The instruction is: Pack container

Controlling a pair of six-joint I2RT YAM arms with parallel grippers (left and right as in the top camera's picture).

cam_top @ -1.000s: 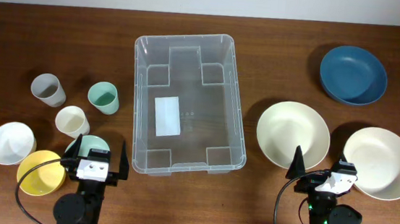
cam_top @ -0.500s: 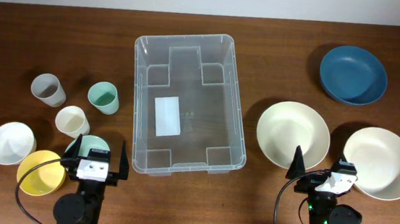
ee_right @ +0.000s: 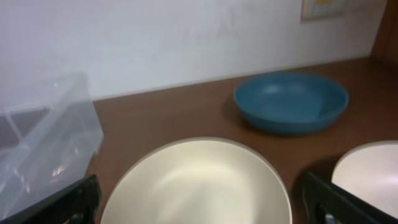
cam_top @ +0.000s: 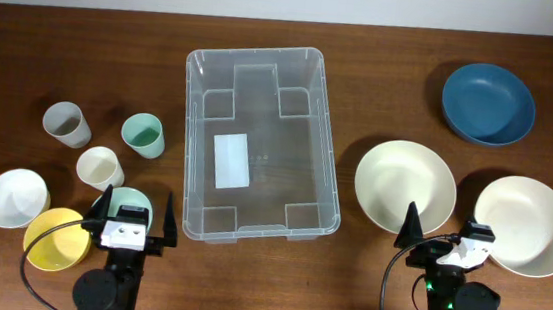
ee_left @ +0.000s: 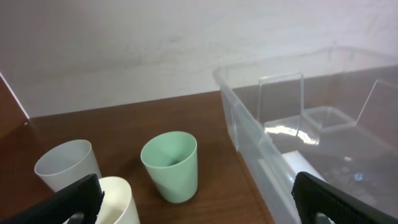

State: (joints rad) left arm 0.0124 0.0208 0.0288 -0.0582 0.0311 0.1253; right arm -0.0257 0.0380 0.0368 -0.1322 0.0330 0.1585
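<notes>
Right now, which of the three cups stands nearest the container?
The mint-green cup; it stands just left of the container, while the grey cup and cream cup sit farther left.

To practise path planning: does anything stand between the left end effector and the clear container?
Nothing visible does. Only bare table separates the left end effector from the container's near-left corner; the green cup stands left of that line.

We lose the container [ee_left: 323, 143] past the left wrist view's right edge | cream cup [ee_left: 121, 199] cut at the bottom | right wrist view crops the near cream bowl [ee_right: 199, 180] below | overhead, left gripper [cam_top: 135, 213] half-covers the teal bowl [cam_top: 130, 199] | label [cam_top: 230, 160] print too small for us
</notes>
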